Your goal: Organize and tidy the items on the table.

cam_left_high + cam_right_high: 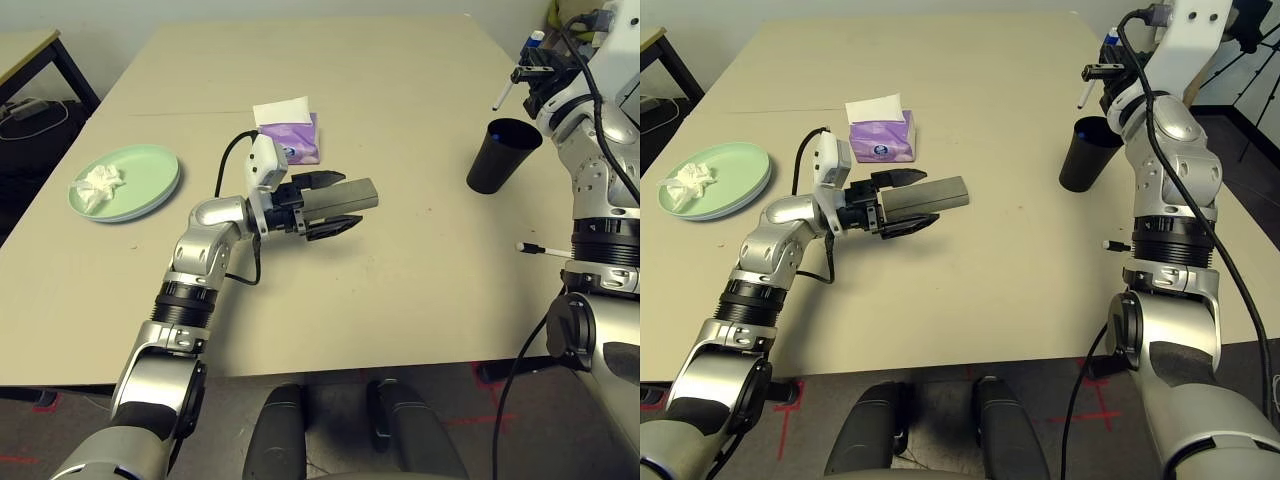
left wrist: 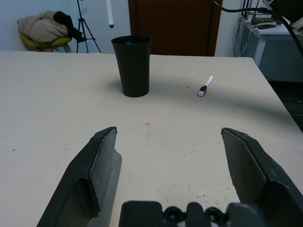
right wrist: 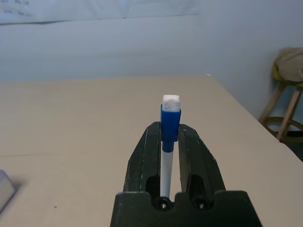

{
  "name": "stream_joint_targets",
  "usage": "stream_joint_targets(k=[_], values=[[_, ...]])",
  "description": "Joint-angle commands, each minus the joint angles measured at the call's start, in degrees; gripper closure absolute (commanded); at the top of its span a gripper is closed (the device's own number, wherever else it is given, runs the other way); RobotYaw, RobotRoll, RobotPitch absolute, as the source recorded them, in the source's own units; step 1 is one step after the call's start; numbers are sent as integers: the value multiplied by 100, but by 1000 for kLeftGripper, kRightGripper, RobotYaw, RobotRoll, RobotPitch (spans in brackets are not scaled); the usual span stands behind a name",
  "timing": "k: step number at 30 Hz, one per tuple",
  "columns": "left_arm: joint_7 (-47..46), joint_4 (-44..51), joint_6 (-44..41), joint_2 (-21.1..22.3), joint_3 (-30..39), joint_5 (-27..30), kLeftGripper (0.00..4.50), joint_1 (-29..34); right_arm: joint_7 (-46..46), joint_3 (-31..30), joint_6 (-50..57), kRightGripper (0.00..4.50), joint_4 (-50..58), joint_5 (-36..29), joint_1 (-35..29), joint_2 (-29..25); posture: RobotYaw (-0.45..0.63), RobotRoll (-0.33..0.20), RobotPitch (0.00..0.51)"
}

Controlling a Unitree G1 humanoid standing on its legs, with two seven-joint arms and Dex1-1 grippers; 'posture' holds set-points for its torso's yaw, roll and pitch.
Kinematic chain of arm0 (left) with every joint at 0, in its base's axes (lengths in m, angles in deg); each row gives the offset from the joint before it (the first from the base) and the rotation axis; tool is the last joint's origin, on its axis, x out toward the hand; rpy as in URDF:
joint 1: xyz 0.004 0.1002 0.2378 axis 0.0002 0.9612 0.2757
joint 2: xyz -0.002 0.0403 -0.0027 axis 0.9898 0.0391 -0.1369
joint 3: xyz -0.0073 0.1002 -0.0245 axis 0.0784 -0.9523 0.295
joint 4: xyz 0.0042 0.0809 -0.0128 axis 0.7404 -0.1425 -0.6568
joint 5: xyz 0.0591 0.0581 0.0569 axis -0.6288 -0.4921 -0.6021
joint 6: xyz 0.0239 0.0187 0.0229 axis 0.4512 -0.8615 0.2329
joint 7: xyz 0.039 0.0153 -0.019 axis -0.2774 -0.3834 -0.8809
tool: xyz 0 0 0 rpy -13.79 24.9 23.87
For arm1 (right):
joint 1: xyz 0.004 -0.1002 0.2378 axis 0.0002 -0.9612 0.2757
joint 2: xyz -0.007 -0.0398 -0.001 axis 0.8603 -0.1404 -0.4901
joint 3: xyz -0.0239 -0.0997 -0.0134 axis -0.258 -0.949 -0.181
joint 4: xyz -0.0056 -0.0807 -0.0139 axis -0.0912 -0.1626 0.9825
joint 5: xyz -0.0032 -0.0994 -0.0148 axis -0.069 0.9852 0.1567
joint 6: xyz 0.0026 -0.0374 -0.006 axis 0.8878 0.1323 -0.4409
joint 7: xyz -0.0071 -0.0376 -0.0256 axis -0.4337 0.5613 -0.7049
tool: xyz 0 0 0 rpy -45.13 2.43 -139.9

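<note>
Two hands noted: left hand spread wide, level over surface beside grey case; right hand pinching blue-capped marker above black cup.

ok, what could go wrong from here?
1. The right gripper pinches the blue-capped marker above the black cup; released off-centre, it may hit the rim and miss.
2. The second marker lies near the table edge beside the right arm and could be knocked off.
</note>
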Motion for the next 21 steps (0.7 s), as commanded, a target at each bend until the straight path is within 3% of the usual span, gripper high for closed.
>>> stream_joint_targets(k=[1, 20, 21], values=[[9, 19, 2, 0, -28, 43, 0, -40, 160, -40, 228, 4122, -5, 110, -94, -120, 137, 0, 101], [32, 25, 27, 47, -36, 25, 0, -29, 609, -158, 686, 4122, 186, 372, -203, -146, 138, 0, 102], [33, 21, 31, 48, -36, 23, 0, -29, 643, -168, 739, 3772, 188, 389, -203, -147, 138, 0, 102]])
